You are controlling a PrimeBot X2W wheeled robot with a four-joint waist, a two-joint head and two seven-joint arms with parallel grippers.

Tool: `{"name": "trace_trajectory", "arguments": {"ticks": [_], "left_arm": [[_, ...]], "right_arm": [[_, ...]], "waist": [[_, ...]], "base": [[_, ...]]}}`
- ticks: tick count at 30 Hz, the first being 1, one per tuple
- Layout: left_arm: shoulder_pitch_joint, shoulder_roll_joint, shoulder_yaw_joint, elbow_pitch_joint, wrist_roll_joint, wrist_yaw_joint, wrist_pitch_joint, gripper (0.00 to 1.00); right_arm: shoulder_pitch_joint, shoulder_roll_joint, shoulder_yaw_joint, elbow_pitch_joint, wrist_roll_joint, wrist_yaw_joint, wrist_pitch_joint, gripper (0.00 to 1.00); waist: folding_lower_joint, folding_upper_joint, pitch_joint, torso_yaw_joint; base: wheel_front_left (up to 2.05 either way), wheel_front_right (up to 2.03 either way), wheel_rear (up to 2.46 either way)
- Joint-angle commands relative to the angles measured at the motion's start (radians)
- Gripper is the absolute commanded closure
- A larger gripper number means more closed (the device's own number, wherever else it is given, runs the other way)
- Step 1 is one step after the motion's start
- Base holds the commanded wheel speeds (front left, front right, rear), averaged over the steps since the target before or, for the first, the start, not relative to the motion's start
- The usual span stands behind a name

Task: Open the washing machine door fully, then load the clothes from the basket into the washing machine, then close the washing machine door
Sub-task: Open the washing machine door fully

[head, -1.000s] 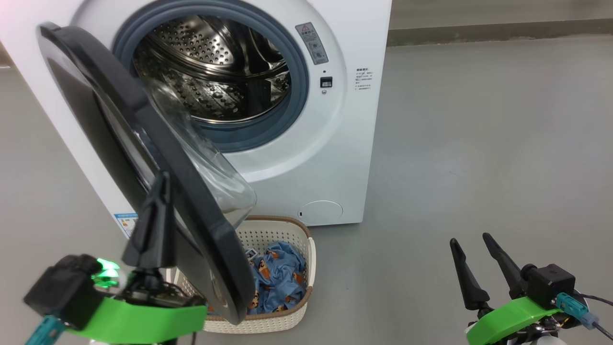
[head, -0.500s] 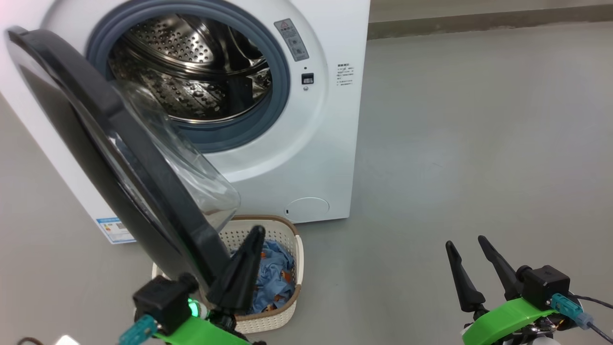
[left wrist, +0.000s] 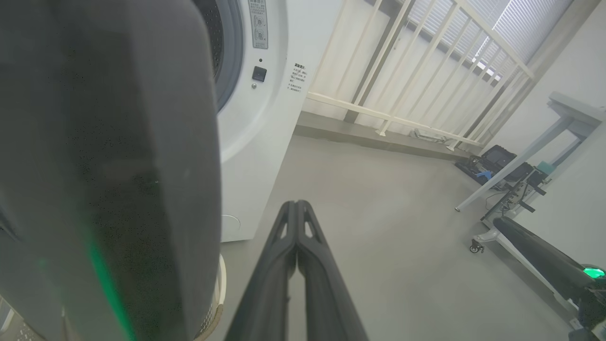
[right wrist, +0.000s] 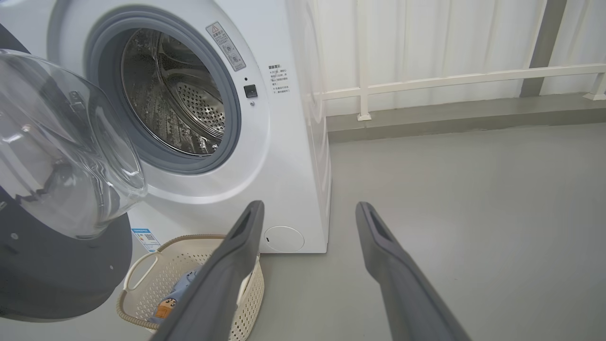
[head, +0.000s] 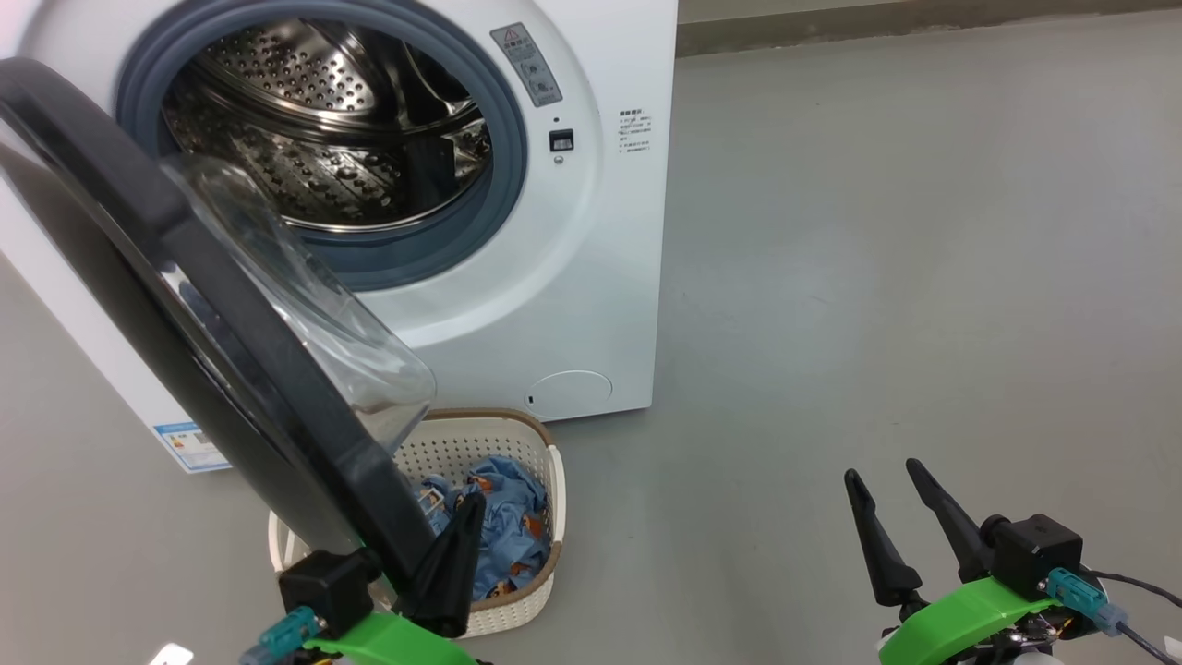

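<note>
Washer (head: 591,277) upper left; door (head: 185,305) left half-swung, basket (head: 554,489) at lower centre overhung by it, clothes (head: 503,517) partly hidden. Left fingers (head: 452,563) clenched, empty, beside door rim; right fingers (head: 879,545) spread, lower right. Risk: reach blocked, door bumped.

Dark tapered fingers (head: 877,545), green wrist brackets (head: 960,617), black camera blocks (head: 1032,551), teal plugs (head: 1076,591)

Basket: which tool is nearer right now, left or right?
Left. The left tool, shut, points over the near rim of the basket, beside the door edge. The right tool, open, sits well off to its right above the floor.
</note>
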Motion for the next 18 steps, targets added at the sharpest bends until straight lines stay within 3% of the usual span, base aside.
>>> {"name": "trace_trajectory", "arguments": {"ticks": [1,8,18], "left_arm": [[-0.048,-0.002,0.039,-0.014,-0.006,-0.002,-0.015,1.0],[-0.082,-0.01,0.069,0.06,-0.023,0.01,-0.063,1.0],[-0.083,0.005,0.081,0.082,-0.035,0.014,-0.076,1.0]], "right_arm": [[-0.053,-0.01,0.016,-0.019,0.008,0.005,-0.012,0.0],[-0.049,-0.007,0.015,-0.013,0.008,0.005,-0.012,0.0],[-0.044,-0.004,0.031,0.0,0.02,0.005,-0.012,0.0]], "waist": [[0.0,0.0,0.001,-0.001],[0.0,0.0,0.0,0.015],[0.0,0.0,-0.012,0.092]], "base": [[0.0,0.0,0.0],[0.0,0.0,0.0],[0.0,0.0,0.0]]}}
